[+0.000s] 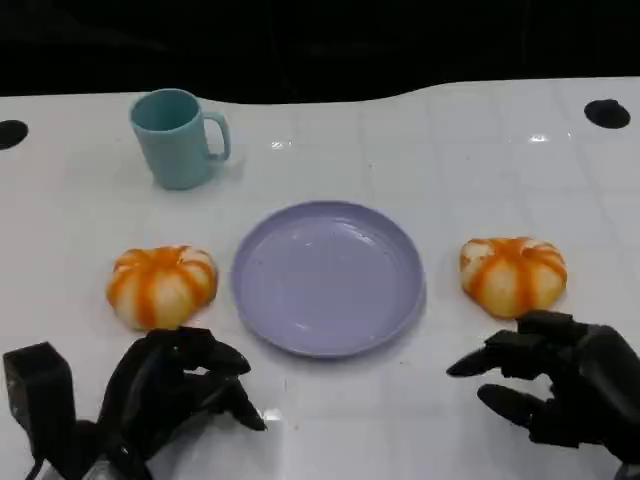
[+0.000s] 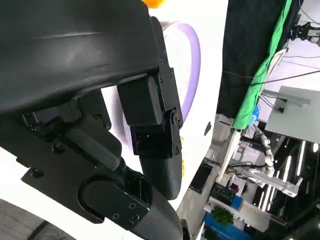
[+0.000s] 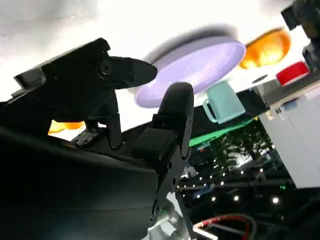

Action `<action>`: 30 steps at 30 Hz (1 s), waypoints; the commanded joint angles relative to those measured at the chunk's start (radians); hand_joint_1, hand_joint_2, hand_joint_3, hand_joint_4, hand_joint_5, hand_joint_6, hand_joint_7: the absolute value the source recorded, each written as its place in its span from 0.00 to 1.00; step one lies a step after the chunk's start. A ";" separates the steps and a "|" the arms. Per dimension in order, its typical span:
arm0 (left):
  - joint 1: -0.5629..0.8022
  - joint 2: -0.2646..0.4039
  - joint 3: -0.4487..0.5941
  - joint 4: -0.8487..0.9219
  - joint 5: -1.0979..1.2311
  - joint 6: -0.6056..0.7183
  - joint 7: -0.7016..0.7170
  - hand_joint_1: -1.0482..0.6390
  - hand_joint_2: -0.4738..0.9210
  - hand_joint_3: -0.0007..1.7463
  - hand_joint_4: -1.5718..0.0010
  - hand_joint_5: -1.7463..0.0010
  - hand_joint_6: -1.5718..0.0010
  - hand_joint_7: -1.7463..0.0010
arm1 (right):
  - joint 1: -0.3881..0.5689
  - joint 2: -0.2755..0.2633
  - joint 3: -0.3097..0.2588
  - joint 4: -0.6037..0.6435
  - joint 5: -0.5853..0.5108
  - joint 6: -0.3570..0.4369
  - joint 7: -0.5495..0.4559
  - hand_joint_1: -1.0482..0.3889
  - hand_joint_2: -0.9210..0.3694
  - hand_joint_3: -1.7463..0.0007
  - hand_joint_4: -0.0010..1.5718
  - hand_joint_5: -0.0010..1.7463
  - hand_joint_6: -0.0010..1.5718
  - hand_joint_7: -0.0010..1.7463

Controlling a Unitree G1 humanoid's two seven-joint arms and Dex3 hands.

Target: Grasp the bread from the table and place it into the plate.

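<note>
Two orange-and-white striped bread rolls lie on the white table, one on each side of an empty purple plate (image 1: pixel 328 275). The left bread (image 1: pixel 162 285) sits just beyond my left hand (image 1: pixel 170 390), whose fingers are loosely bent and hold nothing. The right bread (image 1: pixel 513 275) lies just behind the fingers of my right hand (image 1: pixel 555 385), which is spread and empty. In the right wrist view the plate (image 3: pixel 200 60) lies beyond my fingers (image 3: pixel 175 110), with the left bread (image 3: pixel 267 47) behind it. The left wrist view shows the plate's rim (image 2: pixel 192 55).
A teal mug (image 1: pixel 178 135) stands at the back left of the table, handle to the right; it also shows in the right wrist view (image 3: pixel 222 102). Black round holes mark the table's far corners (image 1: pixel 607 112). Dark background lies beyond the far edge.
</note>
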 commanded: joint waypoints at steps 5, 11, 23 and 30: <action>-0.005 0.014 0.005 0.005 -0.004 -0.002 -0.003 0.00 0.84 0.00 0.00 0.66 0.00 0.87 | 0.036 -0.021 -0.051 -0.094 0.059 0.036 0.062 0.42 0.00 0.98 0.25 0.28 0.36 0.08; -0.012 0.013 0.004 0.013 0.000 -0.005 0.001 0.00 0.84 0.00 0.00 0.66 0.00 0.87 | 0.035 -0.037 -0.084 -0.154 0.063 0.106 0.127 0.37 0.00 0.98 0.12 0.15 0.26 0.01; -0.019 0.010 0.003 0.024 0.004 -0.012 0.007 0.00 0.84 0.00 0.00 0.66 0.00 0.87 | 0.016 -0.075 -0.113 -0.298 0.030 0.360 0.311 0.31 0.01 1.00 0.01 0.10 0.13 0.00; -0.022 0.010 0.008 0.032 -0.001 -0.016 -0.002 0.00 0.84 0.00 0.00 0.66 0.00 0.87 | -0.060 -0.071 -0.072 -0.266 -0.053 0.500 0.361 0.33 0.06 1.00 0.01 0.10 0.13 0.00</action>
